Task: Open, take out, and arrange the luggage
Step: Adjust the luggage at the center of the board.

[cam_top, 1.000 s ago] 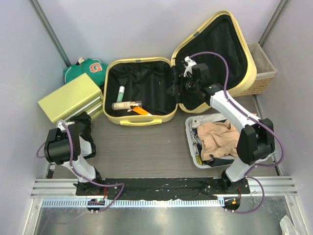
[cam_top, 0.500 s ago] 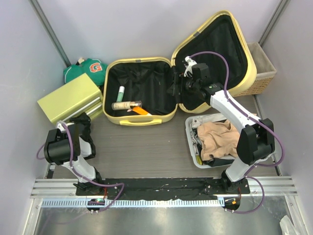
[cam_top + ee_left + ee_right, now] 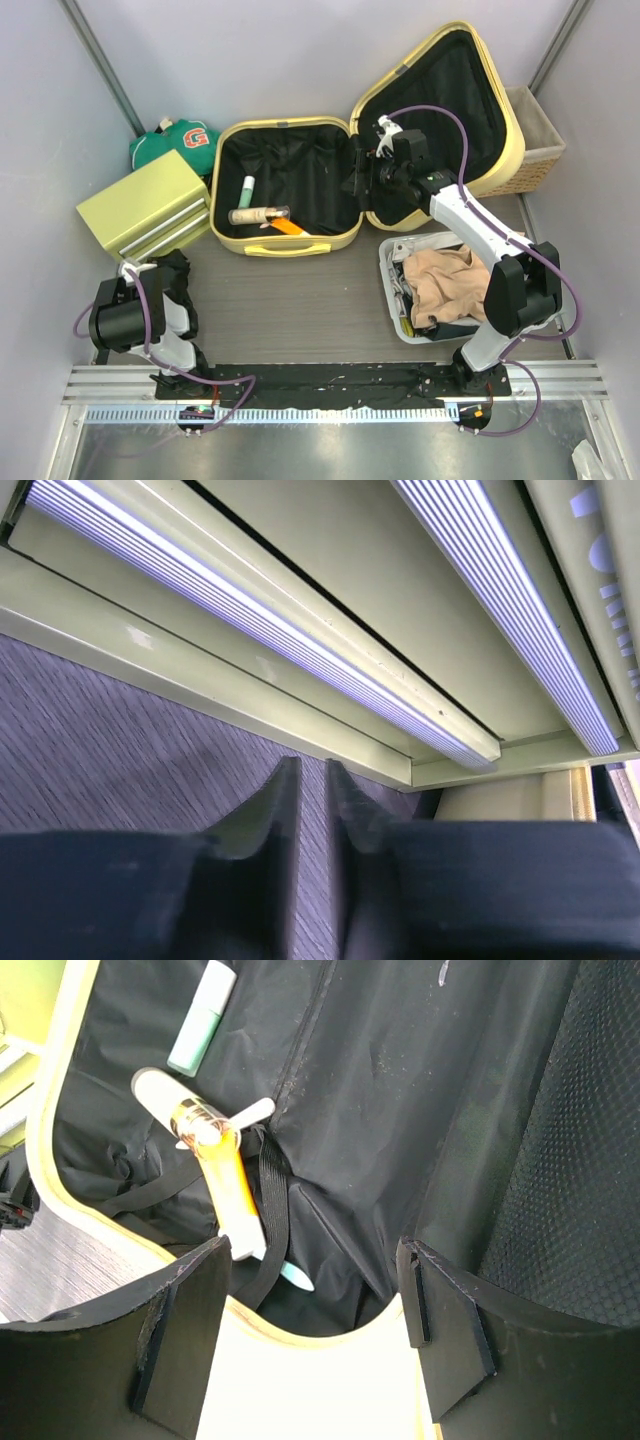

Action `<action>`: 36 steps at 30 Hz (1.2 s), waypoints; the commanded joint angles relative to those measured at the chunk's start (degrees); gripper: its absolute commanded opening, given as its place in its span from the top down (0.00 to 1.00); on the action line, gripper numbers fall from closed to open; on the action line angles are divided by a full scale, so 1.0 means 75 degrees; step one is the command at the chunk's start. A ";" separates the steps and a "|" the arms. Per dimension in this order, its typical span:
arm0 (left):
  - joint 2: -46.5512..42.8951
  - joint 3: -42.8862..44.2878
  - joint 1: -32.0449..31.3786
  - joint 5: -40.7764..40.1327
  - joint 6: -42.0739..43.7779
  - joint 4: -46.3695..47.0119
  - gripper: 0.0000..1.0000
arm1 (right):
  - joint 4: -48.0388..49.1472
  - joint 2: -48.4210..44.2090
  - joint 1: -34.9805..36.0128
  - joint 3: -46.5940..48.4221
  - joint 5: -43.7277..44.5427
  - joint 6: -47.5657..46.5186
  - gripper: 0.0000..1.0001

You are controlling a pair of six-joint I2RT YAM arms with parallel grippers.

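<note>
At lower left, the left gripper [image 3: 312,772] is nearly closed and empty, low over the surface [image 3: 120,740] in front of the yellow-green box [image 3: 143,203]. The luggage [image 3: 285,243] lies open at upper centre. At its right edge, the right gripper [image 3: 310,1250] is open, poised above the rim.

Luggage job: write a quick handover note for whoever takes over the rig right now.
Left gripper: nearly shut, empty, low beside the yellow-green drawer box.
Right gripper: open, empty, over the luggage rim near the hinge.
Done: luggage lies open, lid propped up.
Inside: green tube, cream bottle, orange item.
Left: take those three out and arrange them.
</note>
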 commanded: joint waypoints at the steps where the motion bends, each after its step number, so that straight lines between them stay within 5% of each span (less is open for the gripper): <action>1: 0.0213 0.0299 0.0018 0.0125 -0.0133 0.1704 0.69 | 0.0276 -0.0327 -0.0003 -0.0100 0.0022 -0.0133 0.25; 6: 0.0648 0.0908 0.0018 0.0161 -0.0428 0.1716 0.49 | 0.0241 -0.0397 -0.0015 -0.0123 0.0104 -0.0168 0.25; 12: 0.0718 0.1260 0.0018 0.0079 -0.0345 0.1704 0.36 | 0.0183 -0.0059 -0.0003 0.0040 0.0338 -0.0238 0.24; 33: 0.1328 0.1519 0.0007 0.0992 -0.0123 0.1704 0.30 | -0.2031 0.2566 0.1355 0.2524 0.5666 -0.1281 0.25; 36: 0.1281 0.1449 -0.0028 0.1215 -0.0052 0.1704 0.30 | -0.2417 0.3070 0.1356 0.2887 0.6371 -0.1293 0.32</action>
